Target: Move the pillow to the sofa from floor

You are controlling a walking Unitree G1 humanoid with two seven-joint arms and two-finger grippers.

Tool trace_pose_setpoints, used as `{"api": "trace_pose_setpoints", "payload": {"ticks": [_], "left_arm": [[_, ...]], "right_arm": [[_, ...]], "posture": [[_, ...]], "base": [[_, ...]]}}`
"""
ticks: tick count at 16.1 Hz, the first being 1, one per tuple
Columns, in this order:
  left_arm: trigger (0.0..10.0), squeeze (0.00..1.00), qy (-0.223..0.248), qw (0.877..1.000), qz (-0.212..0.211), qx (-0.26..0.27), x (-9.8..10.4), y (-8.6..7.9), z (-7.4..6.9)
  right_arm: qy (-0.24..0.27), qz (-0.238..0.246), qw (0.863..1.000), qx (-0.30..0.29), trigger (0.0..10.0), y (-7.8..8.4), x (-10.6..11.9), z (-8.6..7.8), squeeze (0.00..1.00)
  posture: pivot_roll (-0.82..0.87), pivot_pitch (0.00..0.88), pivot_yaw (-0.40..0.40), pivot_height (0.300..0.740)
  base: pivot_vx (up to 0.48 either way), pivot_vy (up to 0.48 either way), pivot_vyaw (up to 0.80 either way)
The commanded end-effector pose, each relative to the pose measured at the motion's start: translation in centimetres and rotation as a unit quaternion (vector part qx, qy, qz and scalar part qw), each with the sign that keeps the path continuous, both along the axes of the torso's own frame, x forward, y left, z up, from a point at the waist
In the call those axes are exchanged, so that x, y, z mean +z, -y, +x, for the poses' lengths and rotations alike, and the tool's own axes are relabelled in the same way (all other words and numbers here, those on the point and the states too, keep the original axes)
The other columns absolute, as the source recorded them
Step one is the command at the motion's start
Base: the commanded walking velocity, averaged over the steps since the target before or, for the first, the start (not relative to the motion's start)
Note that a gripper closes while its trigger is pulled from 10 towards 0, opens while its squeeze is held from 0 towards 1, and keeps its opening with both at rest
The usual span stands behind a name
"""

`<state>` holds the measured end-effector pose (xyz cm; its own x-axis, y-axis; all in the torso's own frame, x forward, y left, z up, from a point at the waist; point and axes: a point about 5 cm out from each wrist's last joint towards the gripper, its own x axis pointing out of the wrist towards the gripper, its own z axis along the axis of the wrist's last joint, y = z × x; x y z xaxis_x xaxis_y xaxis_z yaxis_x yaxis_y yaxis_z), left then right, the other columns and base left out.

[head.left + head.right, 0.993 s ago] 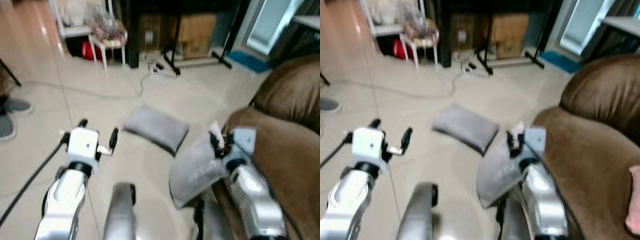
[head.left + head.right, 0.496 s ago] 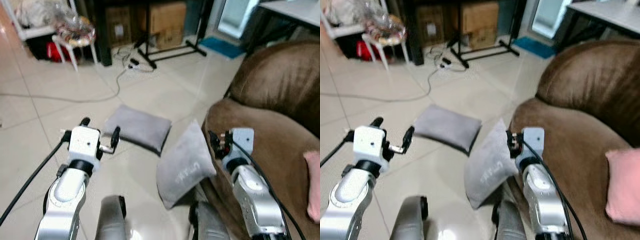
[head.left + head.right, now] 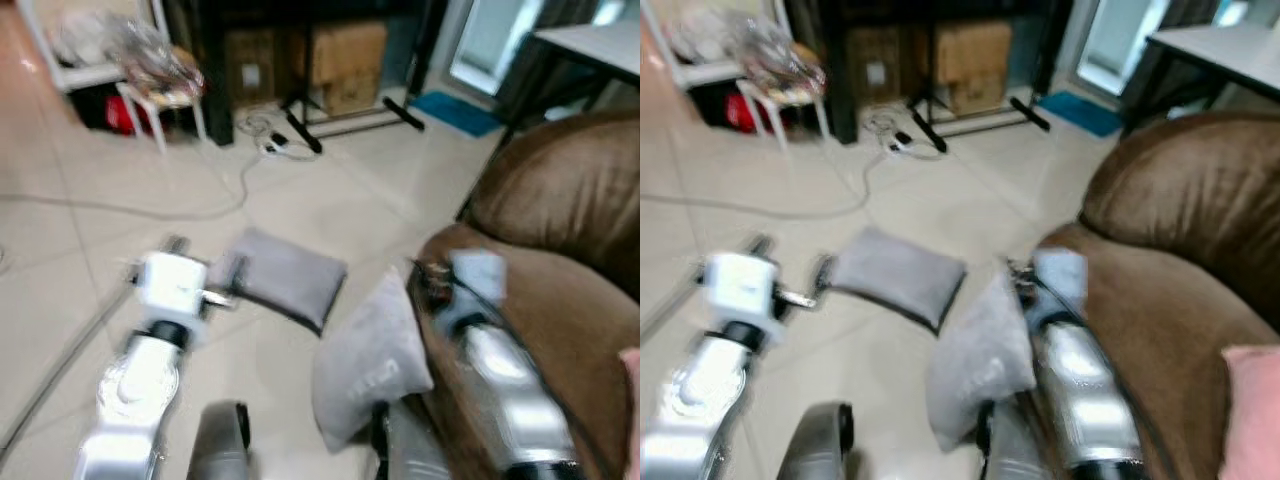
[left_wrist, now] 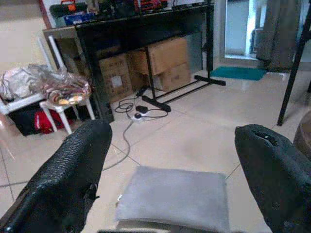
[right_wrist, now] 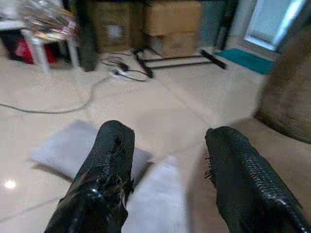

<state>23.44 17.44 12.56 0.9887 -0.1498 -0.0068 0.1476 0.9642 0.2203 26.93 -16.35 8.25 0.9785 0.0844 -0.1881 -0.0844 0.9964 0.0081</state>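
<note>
Hovering with fingers apart, the right gripper (image 5: 165, 170) sits above an upright grey pillow (image 3: 368, 360) leaning against the brown sofa (image 3: 560, 250). Further left, the left gripper (image 4: 170, 170), also spread, faces a flat grey pillow (image 3: 285, 278) on the floor (image 3: 80, 250).

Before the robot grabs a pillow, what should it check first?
1. Flat grey pillow lies on the floor ahead of the left claw: ok.
2. Left claw open: ok.
3. Right claw open: ok.
4. Second grey pillow leans against the brown sofa, not on it: not ok.
5. Room on the sofa seat: ok.
6. Head views sharp enough to aim: not ok, blurred.
</note>
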Motion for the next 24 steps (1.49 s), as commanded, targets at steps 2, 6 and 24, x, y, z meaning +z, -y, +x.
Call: {"api": "trace_pose_setpoints", "payload": {"ticks": [2, 6, 24], "left_arm": [[10.0, 0.0, -0.006, 1.0, 0.013, 0.006, -0.1, -0.6, -0.1], [10.0, 0.0, -0.015, 1.0, 0.015, 0.0, -0.2, -0.2, -0.1], [10.0, 0.0, -0.101, 0.991, 0.054, -0.069, 2.4, -1.5, -9.4]], "right_arm": [[-0.012, 0.007, 0.999, 0.039, 10.0, -1.4, -0.1, 0.3, 0.0], [-0.033, 0.017, 0.995, 0.092, 10.0, -2.3, -0.3, 1.2, 1.0], [-0.199, -0.001, 0.98, -0.009, 10.0, -4.5, -7.2, 4.5, 1.0]], "posture": [[0.07, 0.0, -0.069, 0.56], [0.05, 0.0, -0.058, 0.56], [0.19, 0.228, -0.12, 0.56]], "base": [[0.0, 0.0, 0.0], [0.0, 0.0, 0.0], [0.0, 0.0, 0.0]]}}
